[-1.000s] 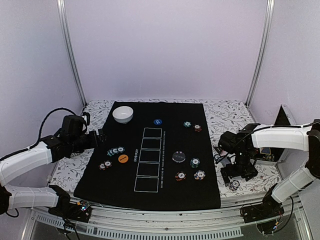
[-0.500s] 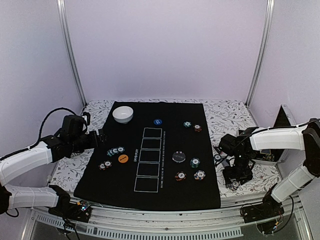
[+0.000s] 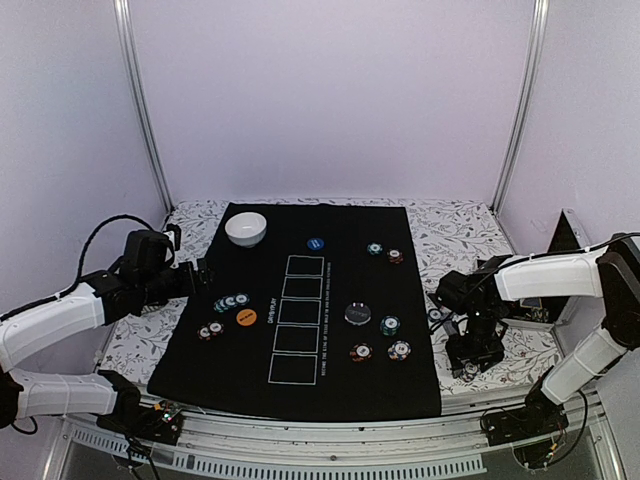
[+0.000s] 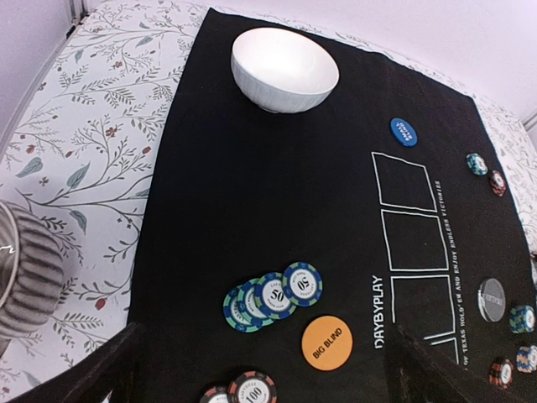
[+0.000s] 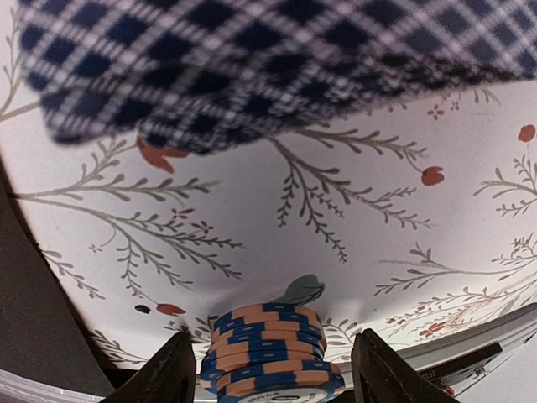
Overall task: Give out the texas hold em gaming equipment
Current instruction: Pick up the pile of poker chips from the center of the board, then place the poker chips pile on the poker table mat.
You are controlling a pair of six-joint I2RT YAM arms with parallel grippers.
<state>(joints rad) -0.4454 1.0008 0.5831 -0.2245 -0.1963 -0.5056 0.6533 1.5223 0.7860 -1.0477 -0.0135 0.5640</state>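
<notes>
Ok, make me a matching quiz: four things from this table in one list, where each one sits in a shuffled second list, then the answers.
1 white bowl
2 orange disc
3 blue disc
4 blue-and-orange chip stack

A on the flowered cloth
B near the far left corner of the black mat
C beside the fanned teal chips
D just beyond the far end of the row of white rectangles

Pairs: 1-B, 2-C, 3-D, 4-A
</notes>
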